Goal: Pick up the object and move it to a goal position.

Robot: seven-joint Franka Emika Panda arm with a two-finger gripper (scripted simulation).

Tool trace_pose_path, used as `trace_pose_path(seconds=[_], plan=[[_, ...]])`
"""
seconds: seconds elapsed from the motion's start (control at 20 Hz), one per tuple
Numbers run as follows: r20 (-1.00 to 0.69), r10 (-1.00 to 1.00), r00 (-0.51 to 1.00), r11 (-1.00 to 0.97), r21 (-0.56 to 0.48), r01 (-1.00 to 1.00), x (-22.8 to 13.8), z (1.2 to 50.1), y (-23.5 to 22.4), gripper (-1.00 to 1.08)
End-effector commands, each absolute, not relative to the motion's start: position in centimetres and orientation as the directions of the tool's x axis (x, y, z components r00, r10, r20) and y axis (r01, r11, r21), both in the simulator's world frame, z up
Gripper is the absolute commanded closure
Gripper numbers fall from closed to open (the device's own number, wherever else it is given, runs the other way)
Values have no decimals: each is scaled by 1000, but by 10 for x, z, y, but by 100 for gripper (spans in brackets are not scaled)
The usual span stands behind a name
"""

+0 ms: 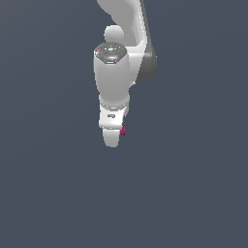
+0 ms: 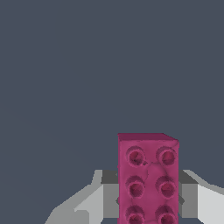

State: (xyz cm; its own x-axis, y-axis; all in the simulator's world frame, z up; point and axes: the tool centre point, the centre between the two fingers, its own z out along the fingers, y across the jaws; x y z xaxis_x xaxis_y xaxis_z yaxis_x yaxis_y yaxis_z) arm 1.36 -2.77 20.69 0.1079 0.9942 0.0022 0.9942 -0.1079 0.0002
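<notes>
The white robot arm (image 1: pixel 114 72) hangs straight down. Its fingers (image 2: pixel 189 199) are clenched on the magenta-red studded plastic brick (image 2: pixel 148 179), which sits between them, a finger touching each of its sides.

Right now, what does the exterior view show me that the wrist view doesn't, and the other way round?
Only the exterior view shows the white arm reaching down, with the block a mere magenta speck beside the pincer. Only the wrist view shows the block's round studs, in two columns, and a grey finger on each side of it. Both share the magenta block and the plain dark background.
</notes>
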Motion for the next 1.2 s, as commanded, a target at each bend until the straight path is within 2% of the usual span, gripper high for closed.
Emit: trace_pose_path(seconds=[0.0,0.55,1.15], plan=[[3,994,107,-107,0,994,19,234,-40,108],[1,994,109,-109,0,994,40,320,-80,108],[0,994,110,-110,0,994,48,345,-92,108]])
